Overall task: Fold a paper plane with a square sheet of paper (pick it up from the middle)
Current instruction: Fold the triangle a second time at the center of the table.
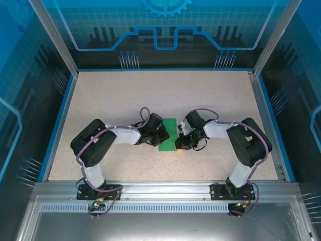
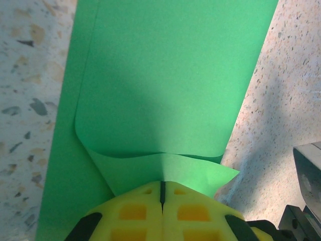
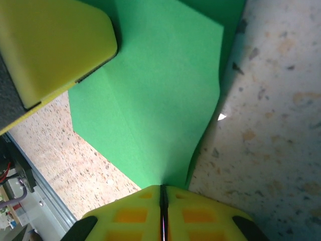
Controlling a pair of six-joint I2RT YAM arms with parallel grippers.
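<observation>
Left wrist: left pincer (image 2: 162,188) clamps the square sheet of paper (image 2: 165,75).

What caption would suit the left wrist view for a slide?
Left gripper shut on a lifted edge of the green paper, curling it over the rest on the speckled table.
</observation>
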